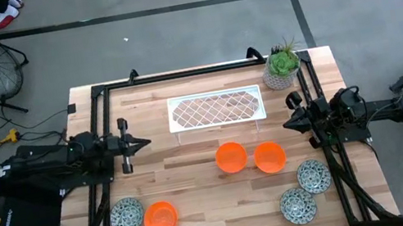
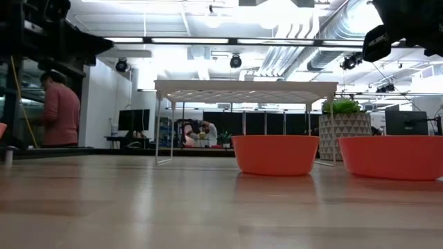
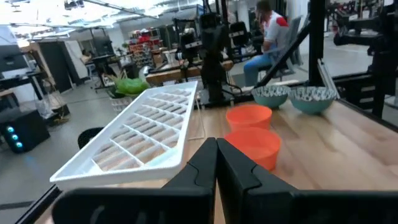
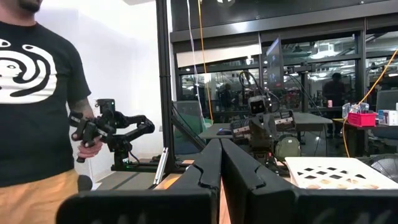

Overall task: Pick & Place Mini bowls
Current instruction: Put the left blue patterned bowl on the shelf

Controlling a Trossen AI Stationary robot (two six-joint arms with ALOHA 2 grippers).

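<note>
Two orange bowls [image 1: 231, 158] [image 1: 269, 157] stand on their bases at mid-table, in front of the white lattice rack [image 1: 215, 109]. A third orange bowl [image 1: 160, 218] and a mosaic bowl [image 1: 127, 216] sit near the left front. Two mosaic bowls [image 1: 313, 175] [image 1: 298, 205] sit near the right front. My left gripper [image 1: 140, 144] is shut and held above the table's left side, pointing right. My right gripper [image 1: 287, 124] is shut at the right side, pointing left. The left wrist view shows the orange bowls [image 3: 256, 146] [image 3: 249, 116] and the mosaic bowls [image 3: 271, 95] [image 3: 313, 98] beyond its shut fingers [image 3: 216, 155].
The rack on thin legs [image 2: 246, 90] stands toward the far edge. A pale pot with a green plant [image 1: 282, 65] is in the far right corner. A black frame runs along the table's sides. A person [image 4: 37, 93] stands off the near side of the table holding a device.
</note>
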